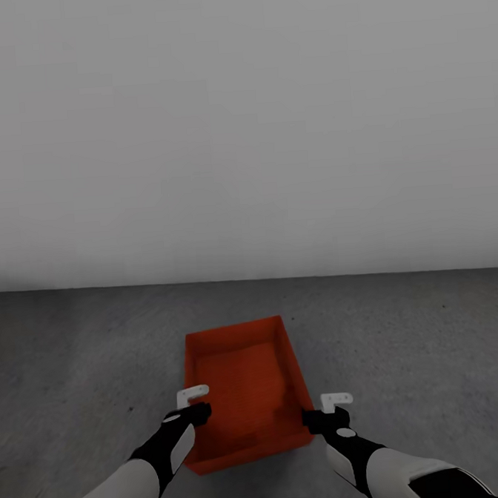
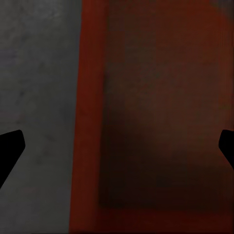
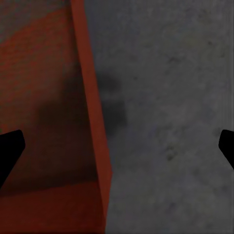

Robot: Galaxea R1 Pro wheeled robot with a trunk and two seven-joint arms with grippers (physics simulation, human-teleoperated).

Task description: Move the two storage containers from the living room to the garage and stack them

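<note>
One bin (image 1: 244, 387) down on garage floor (image 1: 79, 365), wall behind.
Both jaws spread astride side walls: left gripper (image 1: 187, 405), right gripper (image 1: 327, 411); best lifted straight up, avoiding nudges.

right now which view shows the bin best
The head view: the whole bin sits on the grey floor between both grippers. The left wrist view shows one wall and part of the base, the right wrist view one corner.

One orange-red storage container (image 1: 244, 387), a rectangular open-topped bin with thin plain walls and nothing inside it, sits upright on the dark grey floor (image 1: 79, 365) of the garage, near the white wall (image 1: 241, 131).
</note>
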